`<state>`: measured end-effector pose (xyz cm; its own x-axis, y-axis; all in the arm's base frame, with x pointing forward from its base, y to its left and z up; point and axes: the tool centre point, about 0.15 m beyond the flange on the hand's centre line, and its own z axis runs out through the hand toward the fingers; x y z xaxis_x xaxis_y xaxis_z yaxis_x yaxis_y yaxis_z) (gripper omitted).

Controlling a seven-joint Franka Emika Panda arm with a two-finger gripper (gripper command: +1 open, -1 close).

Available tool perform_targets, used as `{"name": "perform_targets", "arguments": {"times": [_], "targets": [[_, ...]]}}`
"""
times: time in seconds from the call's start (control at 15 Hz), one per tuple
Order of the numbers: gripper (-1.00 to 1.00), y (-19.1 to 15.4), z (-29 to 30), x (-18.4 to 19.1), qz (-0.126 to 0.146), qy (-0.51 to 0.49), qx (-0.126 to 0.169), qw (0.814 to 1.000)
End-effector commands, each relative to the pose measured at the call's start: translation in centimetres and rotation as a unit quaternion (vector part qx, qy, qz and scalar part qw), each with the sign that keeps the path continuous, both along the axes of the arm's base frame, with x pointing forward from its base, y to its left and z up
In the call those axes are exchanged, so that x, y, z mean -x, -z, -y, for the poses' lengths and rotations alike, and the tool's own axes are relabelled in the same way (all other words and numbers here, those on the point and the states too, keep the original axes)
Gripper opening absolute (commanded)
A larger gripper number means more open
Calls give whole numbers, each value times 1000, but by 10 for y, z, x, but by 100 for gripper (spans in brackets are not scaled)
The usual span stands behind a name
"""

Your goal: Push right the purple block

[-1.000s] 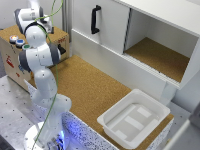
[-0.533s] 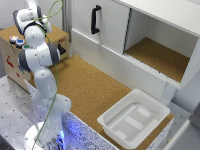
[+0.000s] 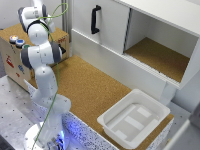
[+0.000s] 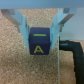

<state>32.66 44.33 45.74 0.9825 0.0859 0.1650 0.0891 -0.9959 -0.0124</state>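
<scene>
My claw [image 4: 40,31] is part open, holding a block. The purple cube block with a yellow "A" [image 4: 39,41] is gripped between my fingers [image 4: 22,27], high above the cork counter. Right of it: a black handle [image 4: 73,50]. Only the wrist view shows the block; in the exterior view my arm [image 3: 40,55] hides block and claw.
</scene>
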Motion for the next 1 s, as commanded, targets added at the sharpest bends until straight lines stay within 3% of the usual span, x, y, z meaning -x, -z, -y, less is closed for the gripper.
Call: {"name": "perform_targets", "arguments": {"times": [0.0, 0.07, 0.47, 0.6, 0.8, 0.93], "targets": [[-100, -8, -21, -15, -27, 45, 52, 997], [100, -4, -22, -13, -30, 48, 44, 997], [100, 7, -22, 2, -38, 21, 44, 998], [100, -10, -21, 8, -16, 9, 65, 998], [100, -37, -9, 21, 13, 5, 66, 998], [100, -37, -9, 21, 13, 5, 66, 998]]}}
